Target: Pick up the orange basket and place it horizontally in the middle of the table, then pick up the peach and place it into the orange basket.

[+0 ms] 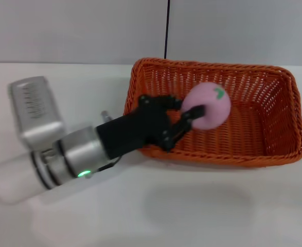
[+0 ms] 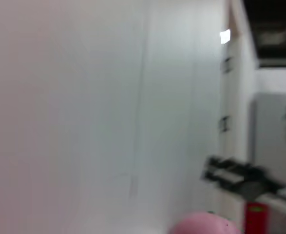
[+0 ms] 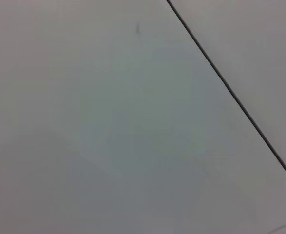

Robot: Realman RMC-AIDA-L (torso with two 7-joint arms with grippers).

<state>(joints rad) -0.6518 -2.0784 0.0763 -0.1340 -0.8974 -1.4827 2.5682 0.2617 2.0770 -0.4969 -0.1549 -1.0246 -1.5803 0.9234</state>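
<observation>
The orange basket [image 1: 253, 139] lies lengthwise across the white table [image 1: 192, 206], right of centre in the head view. My left gripper [image 1: 188, 110] reaches in over the basket's left rim, and its black fingers [image 1: 193, 112] are shut on the pink peach [image 1: 210, 103]. The peach sits above the basket's left half with its green leaf mark facing up. A pink curve of the peach [image 2: 203, 224] also shows in the left wrist view. The right gripper appears at the lower right of the left wrist view.
A grey wall with a dark vertical seam [image 1: 166, 28] rises behind the table. The left wrist view shows the wall and some dark equipment with a red part [image 2: 256, 214] far off. The right wrist view holds only plain panels with a dark seam [image 3: 230, 90].
</observation>
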